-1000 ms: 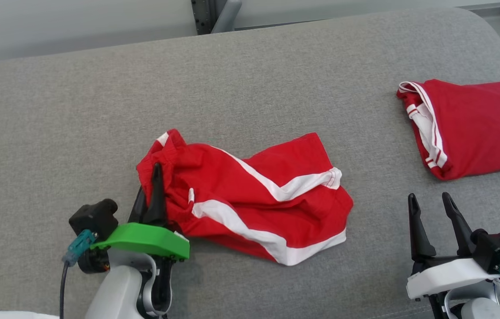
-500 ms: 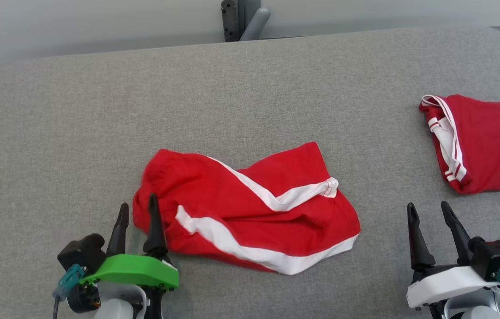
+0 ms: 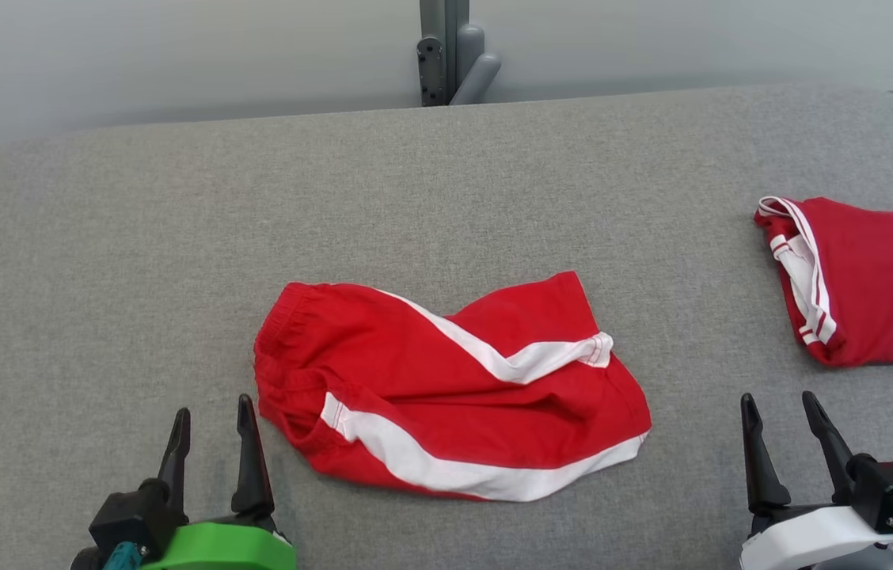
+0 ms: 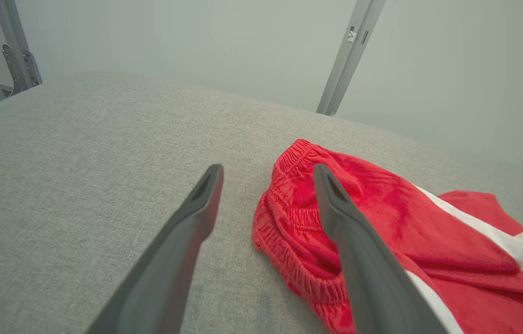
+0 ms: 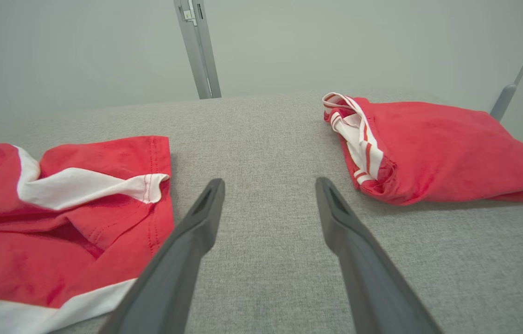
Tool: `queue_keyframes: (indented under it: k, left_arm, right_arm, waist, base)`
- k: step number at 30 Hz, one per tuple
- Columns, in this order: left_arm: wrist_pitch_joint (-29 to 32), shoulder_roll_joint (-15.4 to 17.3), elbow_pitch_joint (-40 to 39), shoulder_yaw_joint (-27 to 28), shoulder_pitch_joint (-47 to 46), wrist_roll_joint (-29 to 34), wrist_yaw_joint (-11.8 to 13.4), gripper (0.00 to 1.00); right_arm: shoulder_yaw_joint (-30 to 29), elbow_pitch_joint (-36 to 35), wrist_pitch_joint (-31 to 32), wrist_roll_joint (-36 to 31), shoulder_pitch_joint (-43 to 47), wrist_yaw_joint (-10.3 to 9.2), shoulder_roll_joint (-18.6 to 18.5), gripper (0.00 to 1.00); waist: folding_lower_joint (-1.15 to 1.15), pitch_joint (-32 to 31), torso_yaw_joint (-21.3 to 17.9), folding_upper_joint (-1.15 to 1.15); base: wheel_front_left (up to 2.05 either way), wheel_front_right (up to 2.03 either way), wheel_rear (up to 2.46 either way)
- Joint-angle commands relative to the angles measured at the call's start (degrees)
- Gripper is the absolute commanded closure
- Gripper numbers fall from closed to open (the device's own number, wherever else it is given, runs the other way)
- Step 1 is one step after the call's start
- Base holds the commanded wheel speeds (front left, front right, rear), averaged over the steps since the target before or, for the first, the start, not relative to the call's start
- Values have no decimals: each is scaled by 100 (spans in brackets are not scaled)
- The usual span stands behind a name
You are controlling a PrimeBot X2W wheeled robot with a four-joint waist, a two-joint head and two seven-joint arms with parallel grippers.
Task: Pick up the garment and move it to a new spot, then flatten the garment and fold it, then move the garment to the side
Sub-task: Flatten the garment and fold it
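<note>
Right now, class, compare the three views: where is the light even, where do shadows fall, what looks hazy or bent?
Head view: even, soft light, no glare; the shorts are sharp, with a faint shadow at their near edge. Left wrist view: pale and hazy towards the back, the post leaning. Right wrist view: clearer; a dark shadow under the folded garment.

Grey fabric surface (image 3: 98, 237), folded red-and-white garment (image 3: 882, 285) at its right edge, grey metal post (image 3: 446, 47) behind
</note>
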Motion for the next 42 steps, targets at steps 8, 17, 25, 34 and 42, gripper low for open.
queue_keyframes:
  k: [8,17,25,34,42]
  left_arm:
    - [1,20,-221,154,531,950,-212,0]
    - [1,21,-278,329,839,1438,-481,0]
    - [1,20,-245,399,930,1463,-531,0]
    - [1,20,-220,415,977,1504,-592,0]
    - [1,20,-154,368,947,1452,-689,0]
  right_arm:
    - [-78,-63,-16,-80,239,-3,-16,0]
    - [-107,-54,-16,-63,422,-3,-16,0]
    - [-122,16,-16,-69,456,-3,-16,0]
    - [-146,53,-17,-56,447,-3,-16,0]
    - [-111,65,-17,-28,428,-3,-16,0]
  waist:
    - [0,-278,225,0]
    - [0,-432,378,0]
    - [0,-488,396,0]
    - [0,-499,422,0]
    - [0,-520,403,0]
  base:
    - [0,0,0]
    - [0,0,0]
    - [0,0,0]
    - [0,0,0]
    - [0,0,0]
